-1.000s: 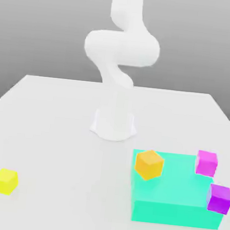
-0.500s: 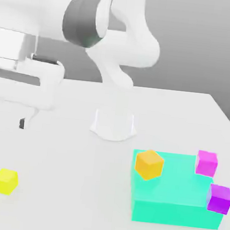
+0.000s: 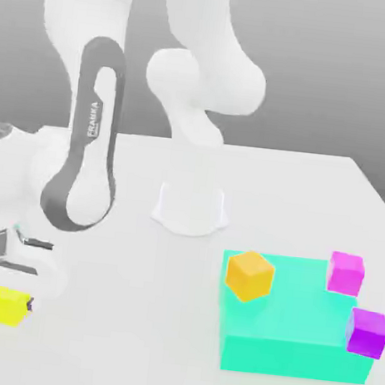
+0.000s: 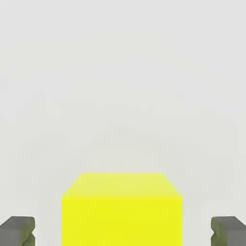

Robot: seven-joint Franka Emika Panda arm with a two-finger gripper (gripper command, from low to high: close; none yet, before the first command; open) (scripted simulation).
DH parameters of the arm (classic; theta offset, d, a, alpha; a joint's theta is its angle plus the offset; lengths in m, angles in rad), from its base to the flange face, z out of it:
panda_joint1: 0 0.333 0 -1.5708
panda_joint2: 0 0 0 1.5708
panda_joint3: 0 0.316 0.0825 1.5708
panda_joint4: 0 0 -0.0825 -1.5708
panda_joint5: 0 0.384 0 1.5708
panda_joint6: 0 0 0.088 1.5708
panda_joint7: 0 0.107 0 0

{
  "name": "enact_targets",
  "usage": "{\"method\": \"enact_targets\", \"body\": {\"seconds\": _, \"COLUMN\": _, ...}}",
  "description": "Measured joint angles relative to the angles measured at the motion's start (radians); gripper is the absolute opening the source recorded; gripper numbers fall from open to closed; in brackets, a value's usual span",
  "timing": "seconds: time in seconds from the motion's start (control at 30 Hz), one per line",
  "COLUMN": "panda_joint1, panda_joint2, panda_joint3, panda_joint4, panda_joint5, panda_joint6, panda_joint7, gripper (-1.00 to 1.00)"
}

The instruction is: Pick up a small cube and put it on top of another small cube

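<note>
- Hand (image 4: pixel 123 229) spread wide, gripping nothing, one finger (image 4: pixel 17 229) clear on each side of the yellow cube (image 4: pixel 121 207).
- Yellow cube (image 3: pixel 8 305) resting on the tabletop (image 3: pixel 114 338), well apart from the teal block (image 3: pixel 295 324) carrying the orange cube (image 3: pixel 250 275).
- Centred between the fingers; likely ready for closing.

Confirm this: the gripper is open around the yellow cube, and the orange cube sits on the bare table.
Not quite. The gripper is open around the yellow cube, but the orange cube sits on the teal block, not the bare table, as the exterior view shows.
</note>
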State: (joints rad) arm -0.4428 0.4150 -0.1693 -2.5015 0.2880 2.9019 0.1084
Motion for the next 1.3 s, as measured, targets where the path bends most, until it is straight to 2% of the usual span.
{"method": "enact_targets", "body": {"seconds": 0.17, "panda_joint1": 0.0, "panda_joint2": -0.003, "panda_joint3": 0.0, "panda_joint4": -0.001, "panda_joint5": -0.003, "panda_joint6": -0.003, "panda_joint7": 0.002, "gripper": -1.0}}
{"method": "enact_targets", "body": {"seconds": 0.37, "panda_joint1": 0.078, "panda_joint2": -0.198, "panda_joint3": -0.081, "panda_joint4": -0.05, "panda_joint5": -0.133, "panda_joint6": -0.145, "panda_joint7": 0.121, "gripper": -1.0}}
{"method": "enact_targets", "body": {"seconds": 0.5, "panda_joint1": 0.204, "panda_joint2": -0.349, "panda_joint3": -0.013, "panda_joint4": -0.113, "panda_joint5": -0.199, "panda_joint6": -0.224, "panda_joint7": 0.327, "gripper": -1.0}}
{"method": "enact_targets", "body": {"seconds": 0.67, "panda_joint1": 0.341, "panda_joint2": -0.532, "panda_joint3": 0.085, "panda_joint4": -0.193, "panda_joint5": -0.23, "panda_joint6": -0.321, "panda_joint7": 0.563, "gripper": -1.0}}
{"method": "enact_targets", "body": {"seconds": 0.97, "panda_joint1": 0.531, "panda_joint2": -0.853, "panda_joint3": 0.343, "panda_joint4": -0.337, "panda_joint5": -0.155, "panda_joint6": -0.497, "panda_joint7": 0.896, "gripper": -1.0}}
{"method": "enact_targets", "body": {"seconds": 1.03, "panda_joint1": 0.557, "panda_joint2": -0.868, "panda_joint3": 0.381, "panda_joint4": -0.363, "panda_joint5": -0.14, "panda_joint6": -0.486, "panda_joint7": 0.938, "gripper": -1.0}}
{"method": "enact_targets", "body": {"seconds": 1.17, "panda_joint1": 0.553, "panda_joint2": -0.755, "panda_joint3": 0.411, "panda_joint4": -0.399, "panda_joint5": -0.14, "panda_joint6": -0.337, "panda_joint7": 0.957, "gripper": -1.0}}
{"method": "enact_targets", "body": {"seconds": 1.2, "panda_joint1": 0.551, "panda_joint2": -0.723, "panda_joint3": 0.416, "panda_joint4": -0.407, "panda_joint5": -0.141, "panda_joint6": -0.297, "panda_joint7": 0.959, "gripper": 1.0}}
{"method": "enact_targets", "body": {"seconds": 1.3, "panda_joint1": 0.551, "panda_joint2": -0.723, "panda_joint3": 0.416, "panda_joint4": -0.407, "panda_joint5": -0.141, "panda_joint6": -0.297, "panda_joint7": 0.959, "gripper": 1.0}}
